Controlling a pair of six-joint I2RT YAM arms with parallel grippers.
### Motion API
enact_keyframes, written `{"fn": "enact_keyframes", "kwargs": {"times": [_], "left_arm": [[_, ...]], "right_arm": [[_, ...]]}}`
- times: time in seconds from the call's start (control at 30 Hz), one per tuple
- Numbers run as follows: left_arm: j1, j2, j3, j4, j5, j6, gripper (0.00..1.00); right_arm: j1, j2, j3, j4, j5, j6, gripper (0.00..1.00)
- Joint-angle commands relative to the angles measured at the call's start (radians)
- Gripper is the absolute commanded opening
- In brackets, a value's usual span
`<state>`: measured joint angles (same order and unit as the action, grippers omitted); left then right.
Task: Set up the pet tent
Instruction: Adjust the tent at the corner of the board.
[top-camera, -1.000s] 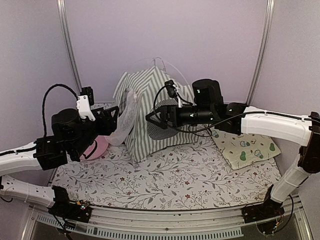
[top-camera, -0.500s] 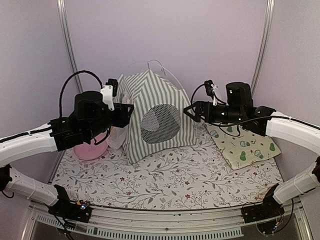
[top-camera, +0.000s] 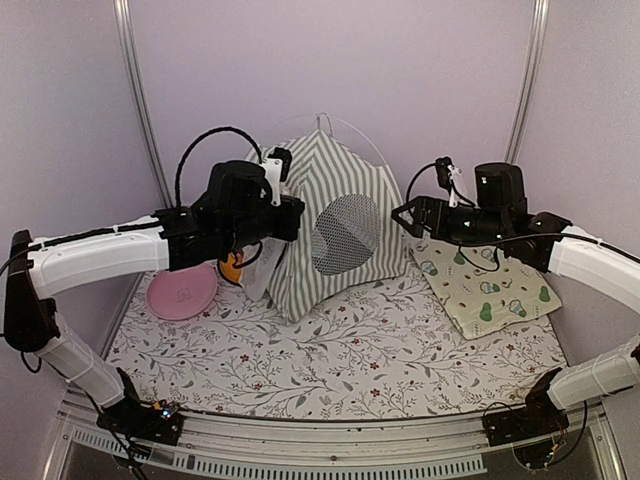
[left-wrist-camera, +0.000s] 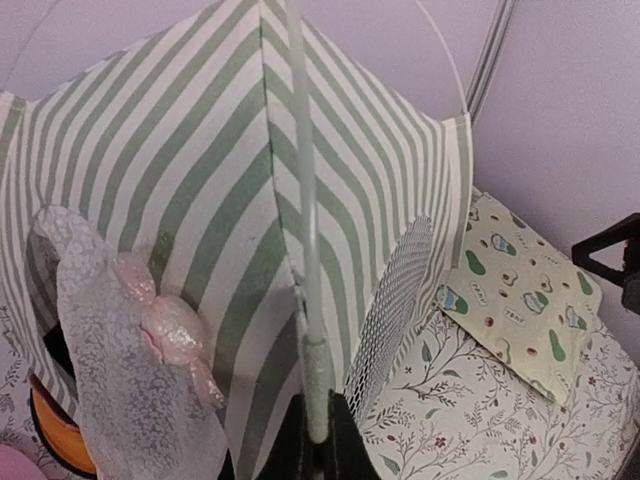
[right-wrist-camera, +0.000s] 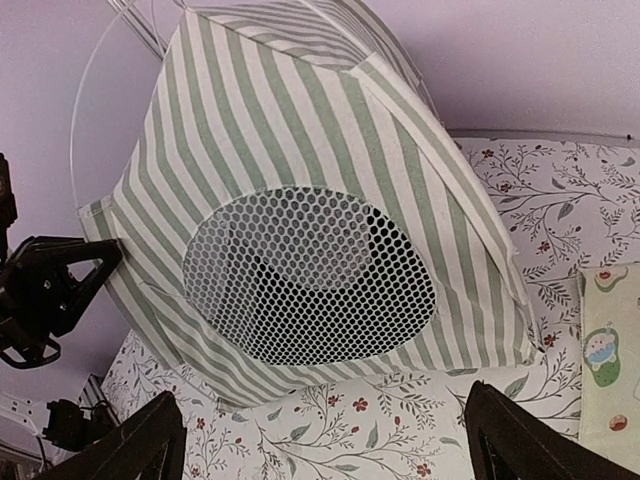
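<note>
Lilac-walled booth, table (top-camera: 350, 365) under a floral cloth.

Item 1: left gripper (left-wrist-camera: 316, 440). We log it clamped on a thin white pole (left-wrist-camera: 305, 200) at the tent's front corner edge.

Item 2: right gripper (top-camera: 408, 216). We record its fingers (right-wrist-camera: 150, 440) spread wide, holding nothing, just off the tent's right side and apart from it, facing the round mesh window (right-wrist-camera: 310, 275).

Item 3: pet tent (top-camera: 340, 230). It stands upright at the back middle of the table, between the two grippers, with its lace curtain (left-wrist-camera: 130, 390) on the left face.

Item 4: avocado-print mat (top-camera: 490, 290), right of the tent.

Item 5: pink dish (top-camera: 182, 293), left of the tent. We note an orange bowl (top-camera: 232, 268) half hidden behind the left arm.
</note>
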<state>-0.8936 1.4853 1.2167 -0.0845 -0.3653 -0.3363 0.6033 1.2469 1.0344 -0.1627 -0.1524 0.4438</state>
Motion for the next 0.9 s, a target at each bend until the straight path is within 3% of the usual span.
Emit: {"fn": "enact_keyframes", "kwargs": {"times": [0.0,0.2,0.33,0.37,0.4,0.47,0.6,0.7,0.87], "left_arm": [[-0.014,0.065,0.117,0.138,0.029,-0.041,0.00],[-0.121,0.246,0.358,0.280,-0.116,-0.026,0.00],[-0.145,0.427,0.586,0.267,-0.105,-0.029,0.01],[-0.150,0.463,0.651,0.239,-0.099,-0.036,0.09],[-0.150,0.519,0.697,0.211,-0.068,-0.040,0.24],[-0.150,0.555,0.753,0.182,-0.033,-0.042,0.38],[-0.146,0.469,0.651,0.205,-0.020,-0.023,0.56],[-0.139,0.360,0.531,0.216,-0.015,-0.013,0.64],[-0.091,0.176,0.285,0.225,-0.023,-0.039,0.66]], "right_arm": [[-0.008,-0.042,0.066,-0.068,0.096,-0.043,0.99],[-0.010,-0.063,0.133,-0.109,0.140,-0.077,0.99],[-0.010,-0.067,0.142,-0.122,0.130,-0.074,0.99],[-0.009,-0.069,0.140,-0.129,0.133,-0.071,0.99],[-0.010,-0.075,0.135,-0.134,0.137,-0.067,0.99],[-0.010,-0.084,0.119,-0.135,0.140,-0.061,0.99],[-0.008,-0.089,0.086,-0.137,0.150,-0.052,0.99],[-0.010,-0.068,0.067,-0.132,0.156,-0.046,0.99],[-0.009,-0.055,0.030,-0.121,0.177,-0.024,0.99]]}}
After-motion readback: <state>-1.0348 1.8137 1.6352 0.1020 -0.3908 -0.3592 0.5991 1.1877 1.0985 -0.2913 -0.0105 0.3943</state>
